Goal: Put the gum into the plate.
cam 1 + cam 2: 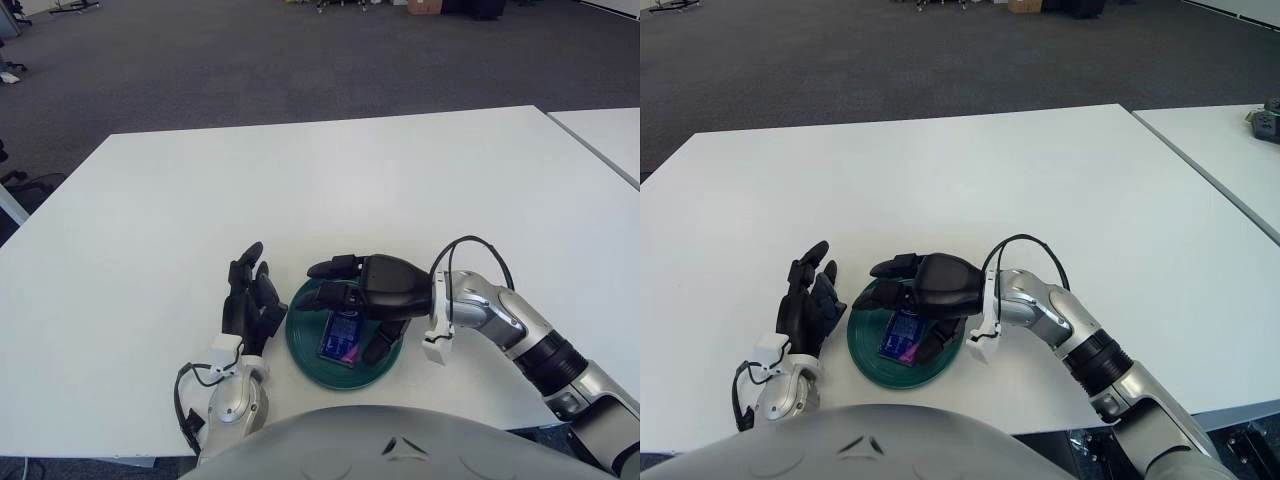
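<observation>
A blue gum pack (341, 337) lies flat inside the dark green plate (303, 347) near the table's front edge. My right hand (352, 298) hovers just over the plate's far side, its fingers (330, 268) spread and lifted off the pack, holding nothing. My left hand (250, 297) shows just left of the plate with its fingers extended upward and nothing in them.
The white table (320, 200) stretches far behind the plate. A second white table (610, 135) stands at the right, separated by a narrow gap. Grey carpet floor lies beyond.
</observation>
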`<action>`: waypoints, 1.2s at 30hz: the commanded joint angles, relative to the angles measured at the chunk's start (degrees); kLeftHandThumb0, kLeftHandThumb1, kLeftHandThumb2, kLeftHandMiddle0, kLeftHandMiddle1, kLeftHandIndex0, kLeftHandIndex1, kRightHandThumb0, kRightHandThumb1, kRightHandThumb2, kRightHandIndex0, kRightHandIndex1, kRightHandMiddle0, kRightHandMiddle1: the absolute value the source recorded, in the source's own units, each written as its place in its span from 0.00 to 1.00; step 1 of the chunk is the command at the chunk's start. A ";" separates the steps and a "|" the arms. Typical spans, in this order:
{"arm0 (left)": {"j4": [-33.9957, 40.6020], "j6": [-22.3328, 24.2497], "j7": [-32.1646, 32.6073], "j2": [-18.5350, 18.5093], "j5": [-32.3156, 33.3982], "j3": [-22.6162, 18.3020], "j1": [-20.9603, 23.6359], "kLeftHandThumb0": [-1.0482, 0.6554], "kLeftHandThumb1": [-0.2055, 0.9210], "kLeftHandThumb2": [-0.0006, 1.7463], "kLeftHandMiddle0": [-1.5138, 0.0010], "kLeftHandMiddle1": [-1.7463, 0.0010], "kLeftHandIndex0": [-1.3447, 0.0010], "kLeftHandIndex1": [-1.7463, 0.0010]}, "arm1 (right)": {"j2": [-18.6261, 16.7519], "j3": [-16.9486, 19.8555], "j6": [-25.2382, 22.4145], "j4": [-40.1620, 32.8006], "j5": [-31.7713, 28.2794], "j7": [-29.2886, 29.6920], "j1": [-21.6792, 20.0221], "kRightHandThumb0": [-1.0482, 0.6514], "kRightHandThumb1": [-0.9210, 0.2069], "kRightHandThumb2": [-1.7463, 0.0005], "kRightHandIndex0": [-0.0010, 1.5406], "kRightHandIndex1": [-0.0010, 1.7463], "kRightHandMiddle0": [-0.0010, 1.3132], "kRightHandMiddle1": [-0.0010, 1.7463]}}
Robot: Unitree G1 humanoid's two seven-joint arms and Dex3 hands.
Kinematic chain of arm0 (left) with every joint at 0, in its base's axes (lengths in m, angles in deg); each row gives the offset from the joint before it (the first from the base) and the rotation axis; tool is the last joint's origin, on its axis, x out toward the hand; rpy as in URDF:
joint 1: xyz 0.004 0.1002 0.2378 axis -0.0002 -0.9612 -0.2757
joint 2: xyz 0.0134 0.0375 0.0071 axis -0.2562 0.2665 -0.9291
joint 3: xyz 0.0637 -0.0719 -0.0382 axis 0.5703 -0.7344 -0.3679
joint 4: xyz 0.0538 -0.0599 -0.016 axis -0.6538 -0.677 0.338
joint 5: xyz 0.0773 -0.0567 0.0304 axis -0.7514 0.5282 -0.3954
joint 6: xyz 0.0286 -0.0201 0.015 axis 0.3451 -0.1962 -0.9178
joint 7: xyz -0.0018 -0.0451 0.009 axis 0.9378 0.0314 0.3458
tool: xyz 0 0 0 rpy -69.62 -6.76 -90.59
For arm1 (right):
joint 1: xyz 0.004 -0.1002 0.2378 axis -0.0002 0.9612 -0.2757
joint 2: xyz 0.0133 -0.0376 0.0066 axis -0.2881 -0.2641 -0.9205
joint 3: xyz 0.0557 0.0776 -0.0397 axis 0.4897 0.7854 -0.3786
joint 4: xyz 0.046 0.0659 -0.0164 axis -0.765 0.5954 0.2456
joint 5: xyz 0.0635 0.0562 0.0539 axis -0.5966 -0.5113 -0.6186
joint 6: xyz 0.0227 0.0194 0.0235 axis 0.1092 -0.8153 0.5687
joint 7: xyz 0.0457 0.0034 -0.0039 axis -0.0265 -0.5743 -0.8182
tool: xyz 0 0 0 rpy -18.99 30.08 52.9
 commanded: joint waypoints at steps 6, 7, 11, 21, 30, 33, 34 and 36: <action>-2.50 -5.74 0.16 -0.41 -2.50 -0.48 0.32 0.16 1.00 0.56 0.76 0.99 1.00 0.53 | -4.28 2.55 -8.57 0.52 -8.86 -0.76 3.81 0.05 0.00 0.51 0.17 0.01 0.00 0.31; -2.79 -6.11 -0.10 -0.50 -2.41 -0.48 0.41 0.16 1.00 0.56 0.76 0.99 1.00 0.53 | -4.87 2.86 -10.08 0.35 -10.04 -1.00 4.34 0.05 0.00 0.51 0.18 0.01 0.00 0.31; -4.33 -7.29 -1.12 -0.29 -1.06 -0.44 0.64 0.14 1.00 0.56 0.76 0.99 1.00 0.54 | -7.13 5.00 -17.35 0.36 -15.86 -2.36 6.11 0.04 0.00 0.51 0.19 0.02 0.00 0.33; -4.76 -7.13 -1.56 -1.10 -1.74 -0.90 -0.12 0.12 1.00 0.54 0.74 0.99 1.00 0.55 | -18.77 11.14 -36.19 1.00 -30.07 1.29 10.88 0.08 0.00 0.51 0.21 0.02 0.00 0.33; -4.05 -5.89 -2.19 -1.24 -0.97 -0.46 -0.74 0.10 1.00 0.55 0.74 0.99 1.00 0.57 | -23.16 13.44 -44.94 0.76 -28.12 6.58 11.35 0.12 0.00 0.49 0.22 0.02 0.00 0.32; -3.37 -4.86 -2.38 -1.06 -0.84 0.09 -0.94 0.09 1.00 0.55 0.76 1.00 1.00 0.59 | -26.96 17.68 -48.67 7.69 -31.21 10.58 9.97 0.14 0.00 0.48 0.23 0.02 0.00 0.33; -3.22 -4.77 -2.38 -1.04 -0.91 0.23 -1.06 0.09 1.00 0.55 0.76 1.00 1.00 0.59 | -28.08 19.36 -48.72 11.45 -32.64 11.28 9.07 0.15 0.00 0.48 0.23 0.02 0.00 0.33; -3.18 -4.83 -2.35 -1.07 -1.13 0.31 -1.11 0.08 1.00 0.55 0.77 1.00 1.00 0.60 | -29.54 21.32 -49.23 14.40 -34.45 11.83 8.31 0.17 0.00 0.48 0.24 0.02 0.00 0.33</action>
